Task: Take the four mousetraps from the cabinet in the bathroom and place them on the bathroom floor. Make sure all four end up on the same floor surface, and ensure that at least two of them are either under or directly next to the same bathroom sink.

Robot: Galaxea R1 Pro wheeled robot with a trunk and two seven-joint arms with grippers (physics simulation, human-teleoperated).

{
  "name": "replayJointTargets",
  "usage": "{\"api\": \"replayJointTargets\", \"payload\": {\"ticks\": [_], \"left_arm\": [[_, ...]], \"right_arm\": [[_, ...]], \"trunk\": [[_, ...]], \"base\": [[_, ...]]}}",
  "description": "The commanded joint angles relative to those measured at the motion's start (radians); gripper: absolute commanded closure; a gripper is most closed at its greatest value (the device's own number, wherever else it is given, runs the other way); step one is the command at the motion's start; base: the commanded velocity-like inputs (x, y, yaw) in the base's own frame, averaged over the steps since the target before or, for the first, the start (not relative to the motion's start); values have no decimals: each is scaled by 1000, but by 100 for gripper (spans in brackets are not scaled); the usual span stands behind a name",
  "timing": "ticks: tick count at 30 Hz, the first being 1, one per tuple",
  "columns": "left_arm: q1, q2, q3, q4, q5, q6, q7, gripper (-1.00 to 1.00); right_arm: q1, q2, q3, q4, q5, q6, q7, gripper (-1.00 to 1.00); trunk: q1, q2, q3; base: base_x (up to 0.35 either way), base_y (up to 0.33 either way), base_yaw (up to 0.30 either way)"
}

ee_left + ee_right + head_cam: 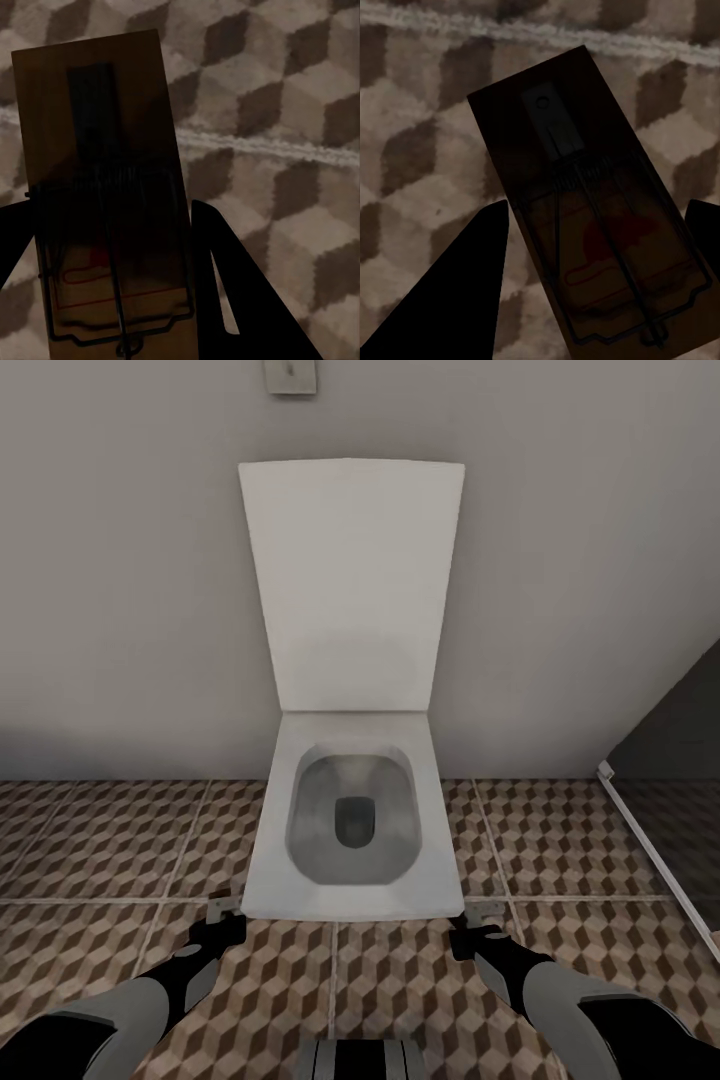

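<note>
- The left gripper (222,912) holds one mousetrap (105,195), its jaws closed on the board's long edges; in the left wrist view the trap hangs above the bathroom floor (285,112), over a grout line.
- The right gripper (484,918) clamps a second mousetrap (585,225) the same way, wire bar and spring facing the camera.
- Each trap looks light, stiff and thin: a flat wooden board, likely easy to pinch by its edges, while the wire parts are best left untouched.
- Beyond both grippers, an open white toilet (345,830) stands against the wall, its front edge just ahead of the fingertips.
- A dark panel (670,760) sits at the floor's right edge.
</note>
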Motion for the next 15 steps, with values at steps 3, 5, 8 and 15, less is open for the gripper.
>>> {"api": "replayJointTargets", "payload": {"ticks": [3,5,8,15], "left_arm": [[0,0,-9,0,4,-3,4,100],[0,0,-9,0,4,-3,4,100],[0,0,-9,0,4,-3,4,100],[0,0,-9,0,4,-4,4,100]], "right_arm": [[-1,0,5,2,7,2,-4,100],[-1,0,5,2,7,2,-4,100],[-1,0,5,2,7,2,-4,100],[-1,0,5,2,7,2,-4,100]], "trunk": [[0,0,-1],[0,0,-1],[0,0,-1],[0,0,-1]], "base": [[0,0,0],[0,0,0],[0,0,0],[0,0,0]]}}
